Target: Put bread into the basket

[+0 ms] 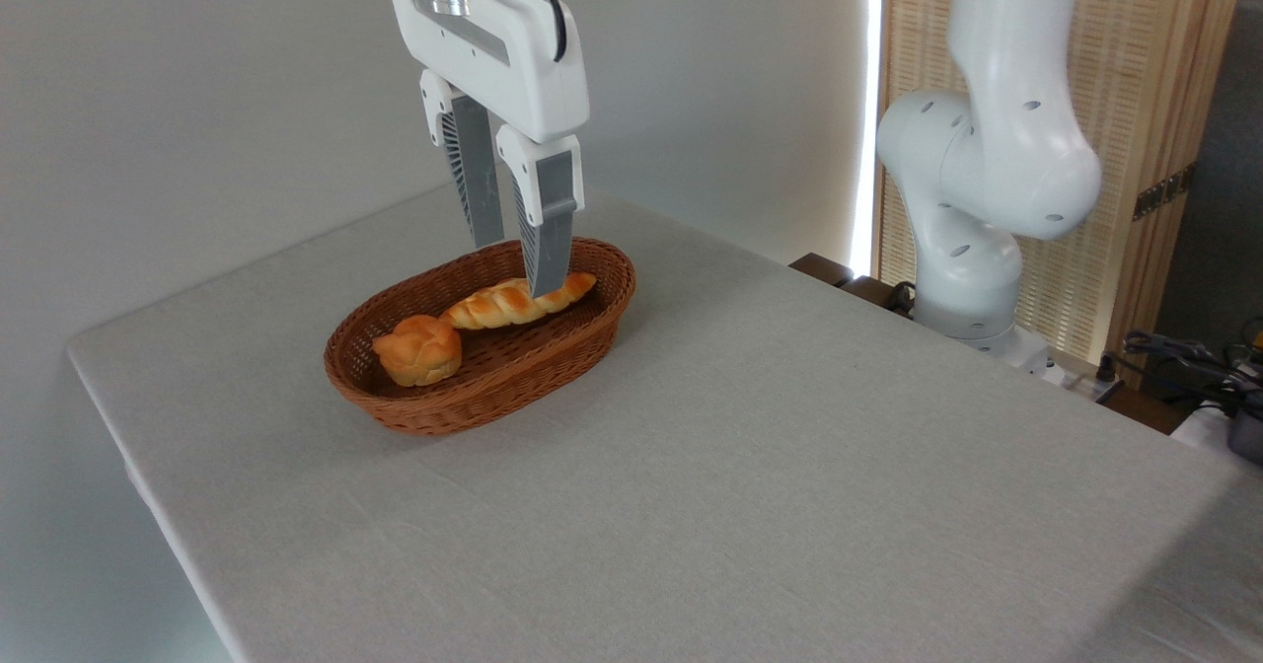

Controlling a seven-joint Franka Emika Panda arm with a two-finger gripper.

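The bread (498, 305), a long braided golden-orange loaf, lies inside the oval brown wicker basket (592, 323), its right end pointing up toward the far rim. My gripper (516, 268) hangs straight down over the basket with its jaws apart. The nearer finger (546, 249) overlaps the loaf's upper edge, and the farther finger (477, 189) ends a little above and behind the loaf. The loaf looks settled on the basket floor rather than lifted.
A small round knotted bun (419, 349) sits in the basket's left end, next to the loaf. The basket stands on a grey cloth-covered table (750, 446). The arm's white base (972, 249) rises at the far right, with cables (1184, 357) beside it.
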